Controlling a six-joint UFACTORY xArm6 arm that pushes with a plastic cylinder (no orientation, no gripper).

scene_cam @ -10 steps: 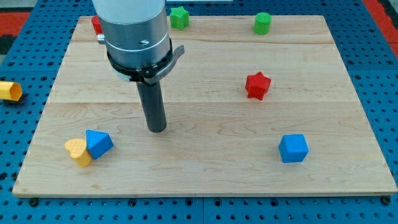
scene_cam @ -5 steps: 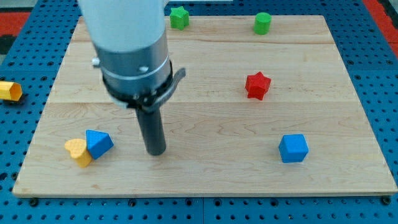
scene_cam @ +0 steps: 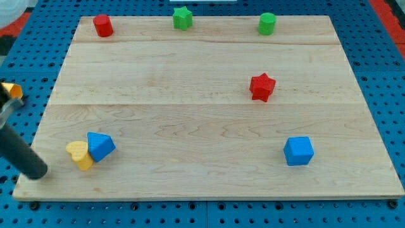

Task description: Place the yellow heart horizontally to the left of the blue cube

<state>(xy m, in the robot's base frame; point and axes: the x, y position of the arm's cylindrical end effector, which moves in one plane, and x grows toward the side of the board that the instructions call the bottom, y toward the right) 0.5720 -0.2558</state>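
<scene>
The yellow heart (scene_cam: 78, 155) lies near the board's bottom left corner, touching a blue triangular block (scene_cam: 100, 146) on its right. The blue cube (scene_cam: 298, 151) sits at the bottom right, far from the heart. My tip (scene_cam: 38, 172) is at the view's left edge, just left of and slightly below the yellow heart, with a small gap between them. The rod slants up to the left and out of view.
A red star (scene_cam: 262, 87) lies right of centre. A red cylinder (scene_cam: 102, 25), a green star (scene_cam: 182, 18) and a green cylinder (scene_cam: 267, 23) line the top edge. A yellow block (scene_cam: 11, 90) lies off the wooden board (scene_cam: 190, 183) at the left.
The arm has swung from the board's middle to the far left. My tip has gone from right of the blue triangular block to left of the yellow heart. No block has moved.
</scene>
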